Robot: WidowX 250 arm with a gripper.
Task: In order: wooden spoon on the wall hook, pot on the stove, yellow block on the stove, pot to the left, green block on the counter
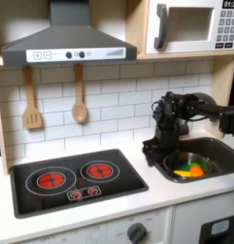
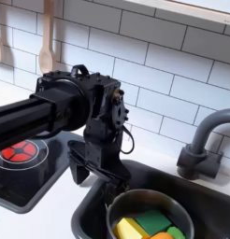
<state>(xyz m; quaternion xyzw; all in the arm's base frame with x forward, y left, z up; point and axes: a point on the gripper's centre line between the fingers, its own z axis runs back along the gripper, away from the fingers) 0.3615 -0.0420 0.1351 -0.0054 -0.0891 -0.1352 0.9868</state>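
One step of five looks finished to you: the wooden spoon (image 1: 79, 98) hangs on the wall tiles beside a slotted spatula (image 1: 31, 103), above the stove (image 1: 76, 178), and your gripper (image 2: 93, 173) holds nothing that I can see. Everything else is left. The pot (image 2: 150, 222) sits in the sink (image 1: 222, 152), below and to the second exterior view's right of the fingers, near them but apart from them as far as I can judge. It holds the yellow block (image 2: 128, 229) and the green block (image 2: 152, 220), plus an orange piece at the frame's lower edge (cut off, so I can't name it).

The fingers (image 2: 79, 172) point down over the sink's left rim. Whether they stand apart or together, I cannot tell; the dark arm body and dark sink blur into one another. The pot's lower half runs off the second exterior view's bottom, so any handle is hidden from you. In the first exterior view the pot contents are just a green, orange and yellow smear beneath the arm.
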